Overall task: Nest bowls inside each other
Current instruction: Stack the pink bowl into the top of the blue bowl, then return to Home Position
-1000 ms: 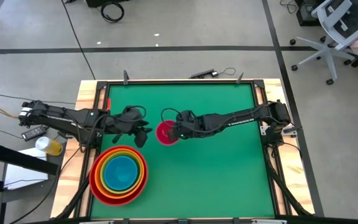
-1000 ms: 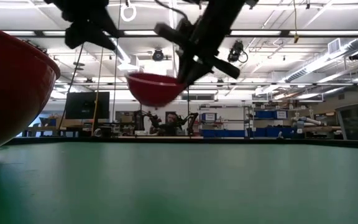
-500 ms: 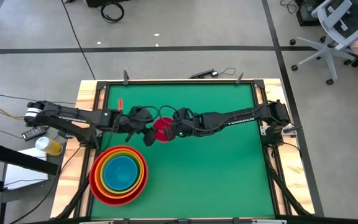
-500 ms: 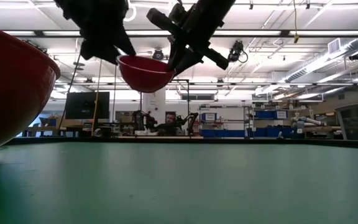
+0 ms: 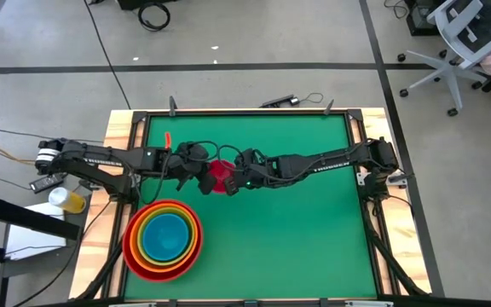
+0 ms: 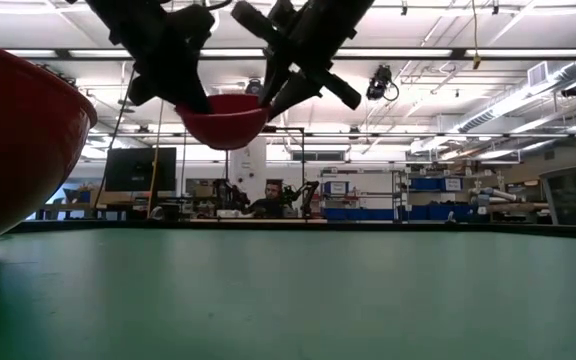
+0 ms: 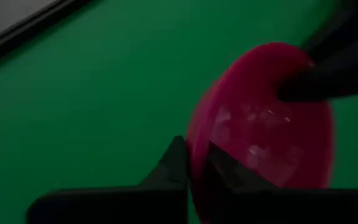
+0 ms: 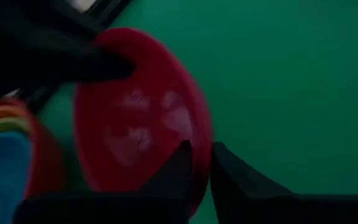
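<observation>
Handover step: pink-magenta bowl held in air over desk centre-left, left gripper and right gripper both clamped on opposite rims. Next: right lets go, left carries to nested stack at near-left corner.

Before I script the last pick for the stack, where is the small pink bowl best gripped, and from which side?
By its thin rim, one finger inside and one outside, coming in level from the side. The pink bowl is in the air, mouth up, between both claws: the left claw pinches its rim on one side, the right claw straddles the opposite rim. The round wall gives no other hold.
</observation>
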Motion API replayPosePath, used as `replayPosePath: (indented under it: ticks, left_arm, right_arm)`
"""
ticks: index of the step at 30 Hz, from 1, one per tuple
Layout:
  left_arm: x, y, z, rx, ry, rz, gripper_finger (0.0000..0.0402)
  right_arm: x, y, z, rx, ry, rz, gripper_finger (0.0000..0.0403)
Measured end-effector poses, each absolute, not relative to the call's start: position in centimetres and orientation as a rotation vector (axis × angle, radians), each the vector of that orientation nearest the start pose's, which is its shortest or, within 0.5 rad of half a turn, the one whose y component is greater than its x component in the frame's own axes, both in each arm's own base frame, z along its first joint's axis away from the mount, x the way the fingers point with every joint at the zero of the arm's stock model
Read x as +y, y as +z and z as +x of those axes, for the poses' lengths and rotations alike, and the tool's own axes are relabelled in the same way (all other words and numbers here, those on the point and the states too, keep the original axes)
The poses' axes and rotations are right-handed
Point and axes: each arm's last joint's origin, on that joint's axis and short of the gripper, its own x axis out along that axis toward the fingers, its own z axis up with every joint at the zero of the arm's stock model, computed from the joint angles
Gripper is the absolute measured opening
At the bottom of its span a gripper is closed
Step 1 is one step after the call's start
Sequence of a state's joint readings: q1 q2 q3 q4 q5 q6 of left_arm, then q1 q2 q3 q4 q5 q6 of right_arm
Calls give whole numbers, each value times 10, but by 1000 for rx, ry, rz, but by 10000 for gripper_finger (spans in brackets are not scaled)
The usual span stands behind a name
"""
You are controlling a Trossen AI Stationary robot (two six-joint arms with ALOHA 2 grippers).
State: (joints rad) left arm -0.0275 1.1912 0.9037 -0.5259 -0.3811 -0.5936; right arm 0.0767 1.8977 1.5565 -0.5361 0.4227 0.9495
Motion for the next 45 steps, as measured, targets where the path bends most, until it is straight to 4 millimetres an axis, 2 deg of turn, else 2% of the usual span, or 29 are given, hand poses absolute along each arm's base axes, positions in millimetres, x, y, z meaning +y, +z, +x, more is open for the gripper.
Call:
replayPosePath:
  ticks: [8, 10, 16, 18, 20, 25, 28, 33, 38, 41, 45]
  left_arm:
    - [10, 267, 238, 702, 542, -388, 8]
    - [12, 266, 236, 736, 526, -389, 7]
    - [19, 263, 226, 860, 437, -365, 6]
    - [18, 268, 218, 924, 341, -322, 6]
    - [15, 282, 209, 949, 262, -300, 6]
    - [-1, 309, 174, 1048, 59, -270, 6]
    - [-16, 299, 159, 1120, 19, -305, 6]
    - [-50, 264, 151, 1224, -54, -316, 6]
    - [-68, 249, 145, 1264, -42, -339, 7]
    - [-74, 245, 142, 1267, -19, -348, 36]
    - [-79, 245, 140, 1260, -10, -341, 114]
  right_arm:
    - [17, 264, 414, 621, -637, 649, 142]
    - [13, 272, 410, 610, -638, 646, 164]
    - [-6, 310, 391, 514, -636, 632, 221]
    - [-12, 322, 383, 496, -642, 623, 234]
    - [-19, 332, 374, 483, -656, 619, 243]
    - [-34, 336, 358, 541, -730, 588, 248]
    - [-37, 334, 352, 590, -755, 581, 247]
    - [-33, 333, 351, 604, -756, 589, 248]
    - [-33, 333, 351, 602, -755, 599, 249]
    - [-34, 332, 351, 611, -744, 604, 249]
    - [-34, 332, 352, 622, -720, 624, 251]
